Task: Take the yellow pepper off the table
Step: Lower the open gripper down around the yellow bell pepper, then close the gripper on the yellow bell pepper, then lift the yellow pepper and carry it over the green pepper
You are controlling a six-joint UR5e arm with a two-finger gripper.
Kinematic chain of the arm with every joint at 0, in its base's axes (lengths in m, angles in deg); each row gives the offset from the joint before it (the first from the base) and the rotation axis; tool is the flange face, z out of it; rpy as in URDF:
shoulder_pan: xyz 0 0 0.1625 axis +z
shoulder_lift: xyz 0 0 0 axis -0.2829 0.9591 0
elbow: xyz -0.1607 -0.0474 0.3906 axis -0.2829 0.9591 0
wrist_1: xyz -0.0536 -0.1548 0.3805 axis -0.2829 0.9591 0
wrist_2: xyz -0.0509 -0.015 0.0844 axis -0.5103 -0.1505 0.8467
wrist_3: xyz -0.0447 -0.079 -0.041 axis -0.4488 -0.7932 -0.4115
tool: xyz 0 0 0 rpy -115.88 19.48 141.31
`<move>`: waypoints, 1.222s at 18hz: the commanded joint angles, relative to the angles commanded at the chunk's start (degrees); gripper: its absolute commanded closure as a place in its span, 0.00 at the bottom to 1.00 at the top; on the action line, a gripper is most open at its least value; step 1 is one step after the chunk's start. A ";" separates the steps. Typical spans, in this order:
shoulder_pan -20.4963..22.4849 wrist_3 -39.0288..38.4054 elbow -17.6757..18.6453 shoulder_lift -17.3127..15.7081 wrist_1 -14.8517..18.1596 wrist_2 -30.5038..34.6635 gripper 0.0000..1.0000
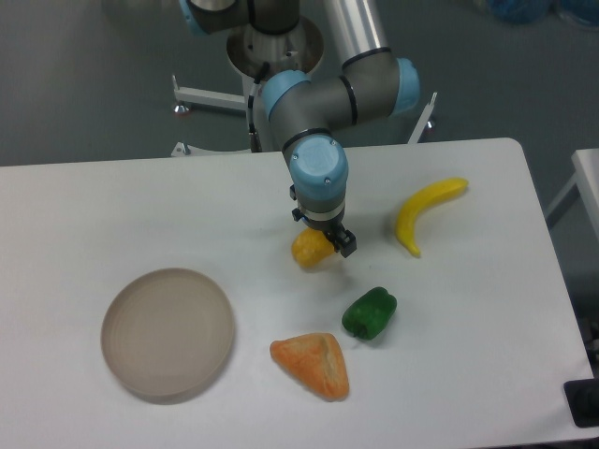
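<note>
Pincer (323,239) over yellow pepper (310,251), white table (112,215), fingers open

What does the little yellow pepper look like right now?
The yellow pepper is a small, lumpy, yellow-orange toy that looks like smooth plastic. It rests on the white table, about in the middle. The end effector is right over it and covers its top right part, so no stem shows. The fingers are not squeezing it. Nothing else touches it: the green pepper and banana lie apart.
</note>
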 joint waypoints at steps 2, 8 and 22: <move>0.00 0.00 -0.17 0.17 -0.09 -0.09 0.41; 0.44 0.09 -1.93 0.35 -0.01 -0.35 0.62; 1.85 0.44 -20.91 5.89 1.31 -3.60 0.63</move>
